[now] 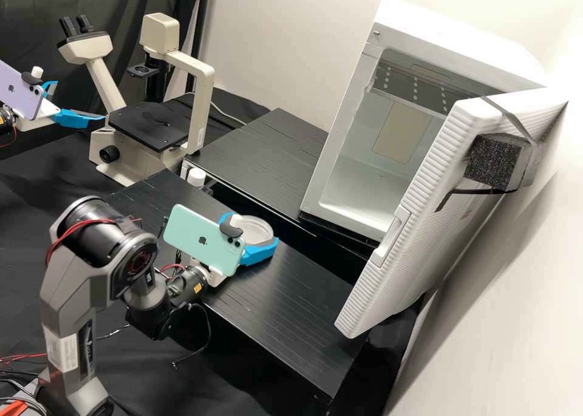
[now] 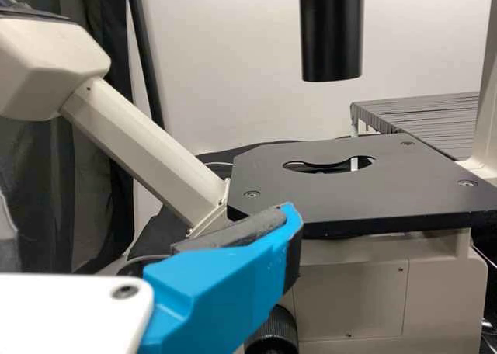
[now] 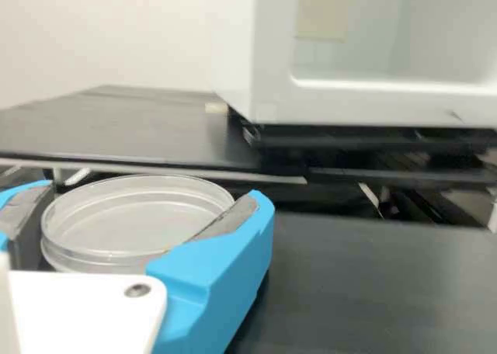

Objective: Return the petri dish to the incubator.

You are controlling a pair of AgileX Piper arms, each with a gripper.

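High view: dish (image 1: 254, 223) in right tool (image 1: 257, 230)

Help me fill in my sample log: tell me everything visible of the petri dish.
The petri dish is round, shallow and colourless, apparently clear plastic or glass, with a doubled rim line that may be a fitted lid. No contents can be made out. It is about level over the black platform, near the open incubator. The right gripper holds it, a grey finger pad against either side. Whether its base touches the platform is unclear.
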